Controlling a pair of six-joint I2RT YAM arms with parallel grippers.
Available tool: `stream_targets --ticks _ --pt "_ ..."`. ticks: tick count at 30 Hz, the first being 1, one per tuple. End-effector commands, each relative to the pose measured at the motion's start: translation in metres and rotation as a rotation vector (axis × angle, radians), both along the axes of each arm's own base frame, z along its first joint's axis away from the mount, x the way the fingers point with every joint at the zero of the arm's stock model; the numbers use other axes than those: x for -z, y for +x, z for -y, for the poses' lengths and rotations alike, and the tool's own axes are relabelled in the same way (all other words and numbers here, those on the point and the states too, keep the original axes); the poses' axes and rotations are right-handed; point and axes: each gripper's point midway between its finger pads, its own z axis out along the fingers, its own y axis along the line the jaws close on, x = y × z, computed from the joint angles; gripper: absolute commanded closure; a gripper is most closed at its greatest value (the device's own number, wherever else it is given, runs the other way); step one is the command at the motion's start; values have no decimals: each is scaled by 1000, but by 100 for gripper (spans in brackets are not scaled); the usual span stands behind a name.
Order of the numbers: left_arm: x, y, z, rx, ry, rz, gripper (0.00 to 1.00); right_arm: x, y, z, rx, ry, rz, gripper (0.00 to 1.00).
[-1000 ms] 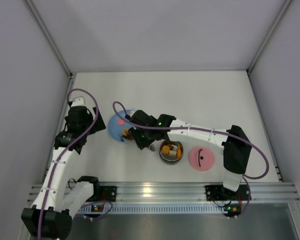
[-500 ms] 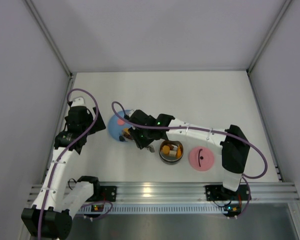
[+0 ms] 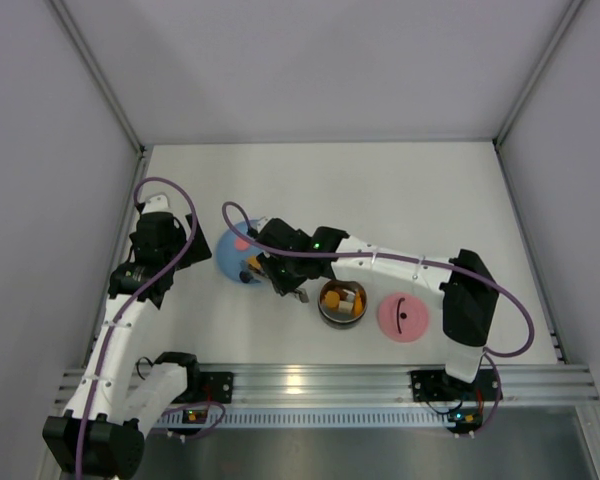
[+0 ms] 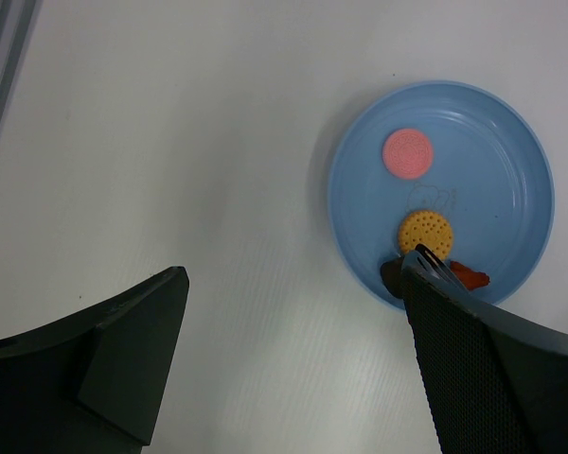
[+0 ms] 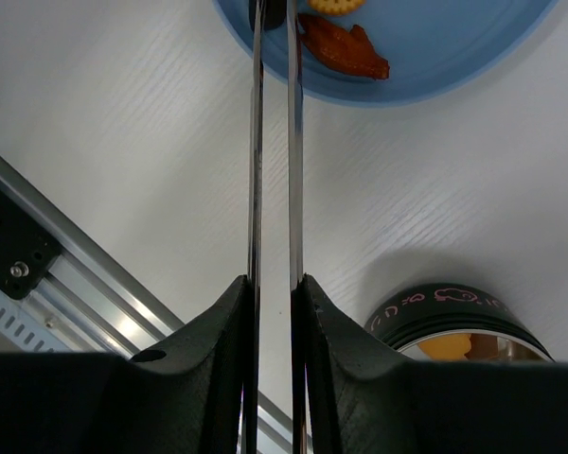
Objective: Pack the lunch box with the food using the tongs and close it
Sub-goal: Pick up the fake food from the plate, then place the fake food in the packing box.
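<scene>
Steel lunch box (image 3: pixel 342 302) stands uncovered just right of my right claw (image 3: pixel 278 276); left wrist: left claw (image 4: pixel 293 279) spread, empty, near the blue plate (image 4: pixel 511 170); right wrist: claw clenched on the tongs (image 5: pixel 273 142), their tips at the plate's rim, box lower right.

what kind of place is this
Most likely a robot lab cell, not a kitchen: plain grey walls box in a white table, and a left arm and right arm stand on a metal rail.
</scene>
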Motion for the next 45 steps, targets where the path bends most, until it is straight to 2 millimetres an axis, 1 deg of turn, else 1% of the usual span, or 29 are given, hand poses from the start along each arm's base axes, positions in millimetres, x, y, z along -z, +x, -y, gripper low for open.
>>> stream_targets --ticks 1,6,16,26,30,32,33,34,35,36,37,38,39,40,41,42,43,45 --pt "-3 2 0 7 6 21 1 -31 6 -3 5 43 55 79" --pt "-3 1 1 7 4 22 1 -42 14 4 29 56 76 80" --pt "-2 2 0 7 7 20 1 -56 33 21 92 78 106 80" --pt "-2 2 0 6 8 20 1 -70 40 28 113 109 120 81" --pt "-2 1 0 6 6 19 1 -75 39 37 121 111 124 81" --pt "-2 1 0 6 8 17 1 -83 37 43 123 118 131 81" --pt "-2 2 0 7 7 18 1 -81 35 50 124 99 124 81" --pt "-2 2 0 6 6 19 1 -88 33 56 125 107 133 81" --pt "-2 2 0 7 7 18 1 -91 31 62 127 104 132 81" --pt "-2 2 1 7 5 18 1 -87 29 73 135 85 119 81" --pt "-2 1 1 7 5 17 1 -99 25 82 137 109 130 81" --pt "-2 2 1 8 6 18 1 -94 21 91 136 100 113 81" --pt "-1 1 1 9 4 15 1 -98 20 100 148 105 112 80" --pt "-2 2 1 10 5 18 1 -107 12 114 152 116 118 80" --pt "-2 1 0 8 6 17 1 -103 8 123 159 100 109 80" --pt "-2 1 1 9 4 17 1 -107 5 133 169 102 110 80" --pt "-2 2 1 10 5 18 1 -113 -4 146 178 108 111 80" --pt "-2 1 1 11 4 17 1 -114 -13 161 189 99 106 79"
